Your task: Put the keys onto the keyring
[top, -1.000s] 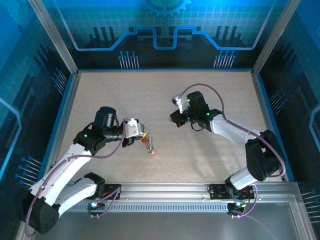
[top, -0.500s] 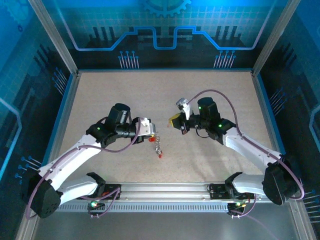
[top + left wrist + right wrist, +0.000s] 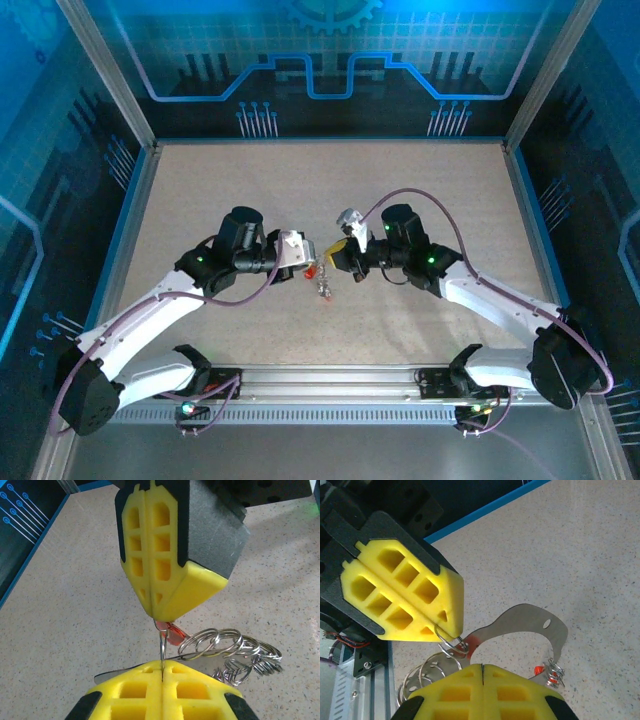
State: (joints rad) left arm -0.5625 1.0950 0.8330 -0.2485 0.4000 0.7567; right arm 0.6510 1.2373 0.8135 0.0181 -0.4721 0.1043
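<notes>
My left jaws pinched the keyring [image 3: 225,647]; my right jaws stood shut at a key [image 3: 172,632] beside it; threading seemed unfinished

The left gripper [image 3: 162,676] & right gripper [image 3: 482,672] have yellow pads w/ a grid pattern and black shells. The keyring [image 3: 220,647] is shiny silver. The keys [image 3: 172,632] have red heads. The table [image 3: 250,190] is beige w/ dark speckles. The walls [image 3: 200,60] are blue w/ lighter circuit lines. The arms [image 3: 140,325] are white & black, the cables [image 3: 420,195] purple.

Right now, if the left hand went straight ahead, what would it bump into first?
Probably the right hand: its tips face the left hand head-on, with a red-tagged key between them.
</notes>
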